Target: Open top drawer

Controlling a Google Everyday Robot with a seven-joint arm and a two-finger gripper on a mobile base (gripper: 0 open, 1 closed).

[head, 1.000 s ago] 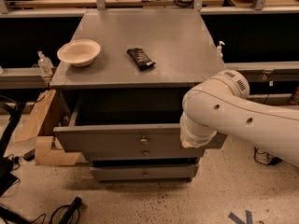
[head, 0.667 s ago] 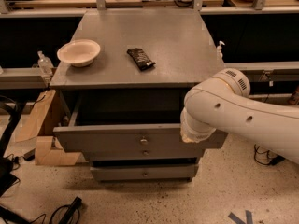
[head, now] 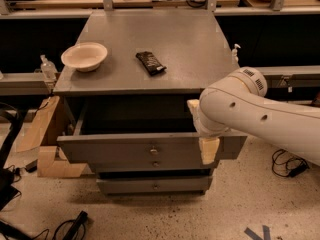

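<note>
Progress: top drawer (head: pixel 110 151) stands well out of the cabinet (head: pixel 175 39), its dark box open to view. The opening looks largely done, but the gripper has yet to grip the drawer front.
Room: speckled pale floor (head: pixel 250 204) around the cabinet, with benches behind it, cardboard (head: pixel 42 129) leaning at its left side and cables on the floor at its front left.
Surface: cabinet top is flat grey metal, bare over its right half.
Arm: white arm (head: pixel 280 119) reaches in from the cabinet's right side to its front right corner.
Lower drawers: mid-sized front (head: pixel 125 165) and smallest front (head: pixel 125 185) sit under the top drawer, neither drawn out as far.
Gripper: gripper (head: pixel 209 150) is at the right end of the top drawer's front, a cream part lying over its upper edge. It is wide open, not clamped there.
Bowl: pale bowl (head: pixel 84 55) at the cabinet top's left.
Packet: dark packet (head: pixel 150 63) near the top's middle.
Knob: round metal knob (head: pixel 154 151) at the drawer front's centre, untouched.
</note>
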